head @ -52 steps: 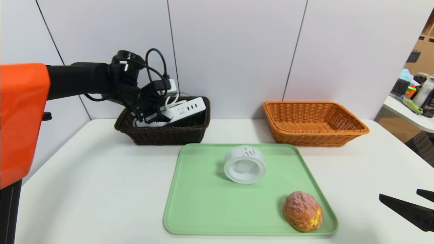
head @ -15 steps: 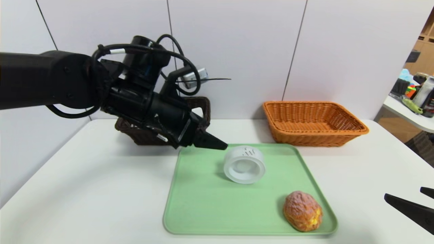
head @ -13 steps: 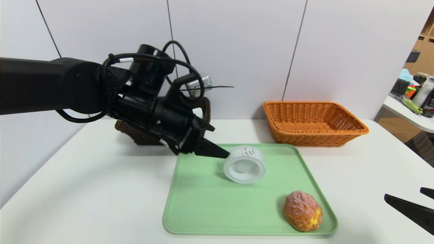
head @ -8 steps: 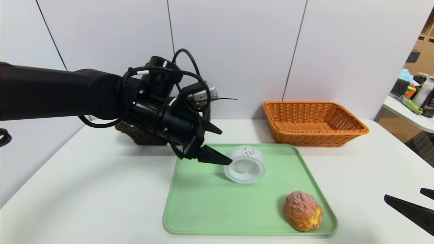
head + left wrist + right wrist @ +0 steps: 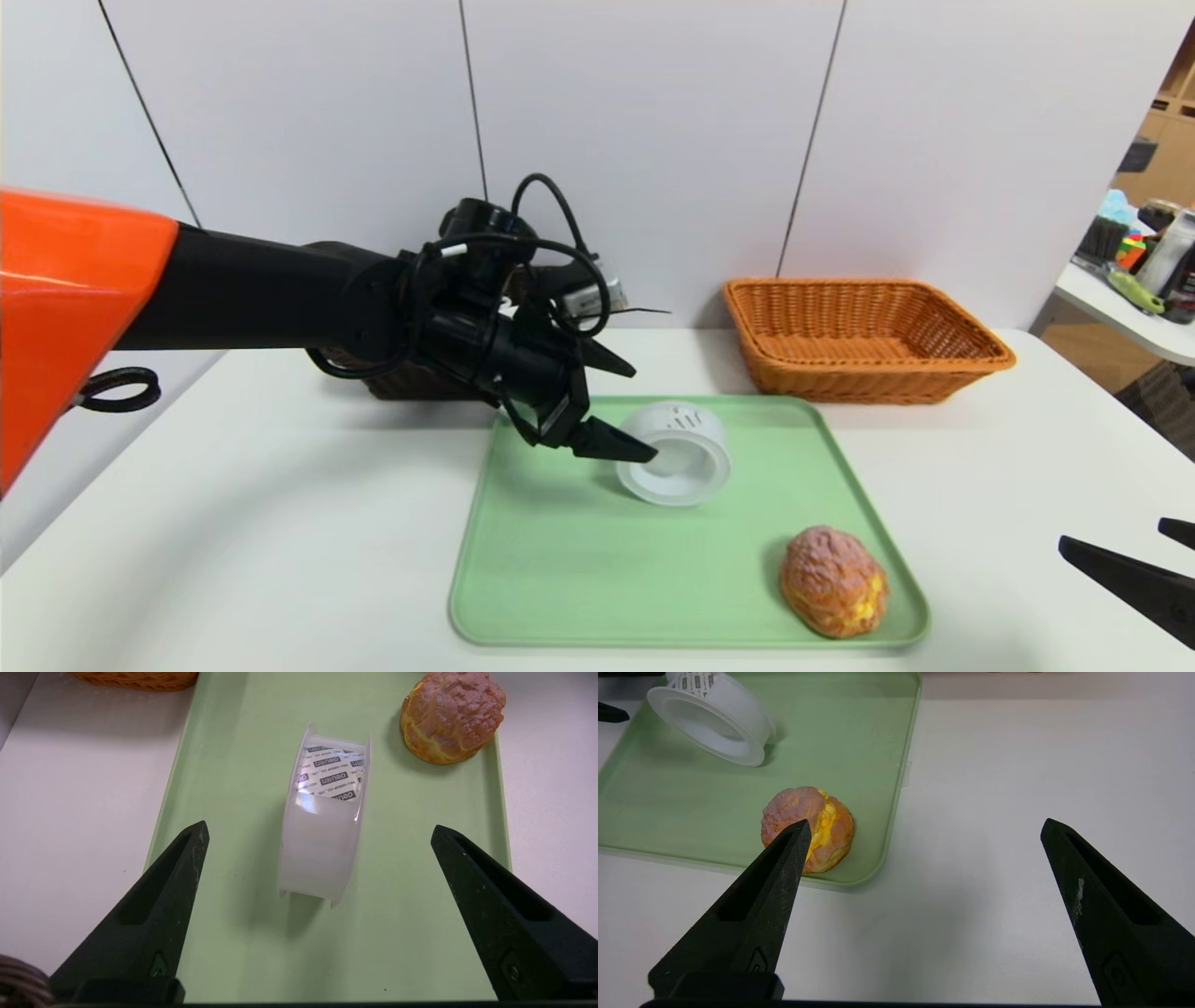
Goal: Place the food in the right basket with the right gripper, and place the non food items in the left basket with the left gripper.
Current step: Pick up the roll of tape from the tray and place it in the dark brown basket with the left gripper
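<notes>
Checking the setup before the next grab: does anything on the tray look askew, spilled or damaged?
Only the tape roll: it stands tilted on its rim on the green tray, not flat. The puff pastry looks intact, and nothing is spilled. The left gripper, jaws wide, is still above and short of the roll, not touching it.

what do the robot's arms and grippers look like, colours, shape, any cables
The left arm is matte black with an orange shell near the shoulder; looped black cables and a small silver camera sit at its wrist. Left gripper and right gripper each have two black, tapering wedge fingers with hollowed sides; one right finger shows white scuffs.
</notes>
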Robot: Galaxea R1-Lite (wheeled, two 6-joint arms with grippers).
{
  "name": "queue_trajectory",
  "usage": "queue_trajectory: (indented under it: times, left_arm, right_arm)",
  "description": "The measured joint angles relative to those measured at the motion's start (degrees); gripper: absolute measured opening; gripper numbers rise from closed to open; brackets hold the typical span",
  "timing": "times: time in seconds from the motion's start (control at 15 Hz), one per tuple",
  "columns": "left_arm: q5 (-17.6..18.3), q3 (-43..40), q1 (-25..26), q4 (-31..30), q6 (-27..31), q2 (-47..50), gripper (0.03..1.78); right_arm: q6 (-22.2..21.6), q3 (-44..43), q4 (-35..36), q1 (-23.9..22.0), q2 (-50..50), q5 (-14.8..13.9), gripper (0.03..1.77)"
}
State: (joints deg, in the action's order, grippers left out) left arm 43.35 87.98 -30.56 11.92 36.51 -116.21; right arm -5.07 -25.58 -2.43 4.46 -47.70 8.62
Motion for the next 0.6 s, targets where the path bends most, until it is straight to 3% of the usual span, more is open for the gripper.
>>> queue_trajectory:
  times: [0.6]
  left_arm:
    - [0.24,0.28,-1.68,-1.15,1.02,-4.79,1.69]
  right_arm:
    - [-0.02,0.02,-0.11,0.0,-0.04,0.09,1.7]
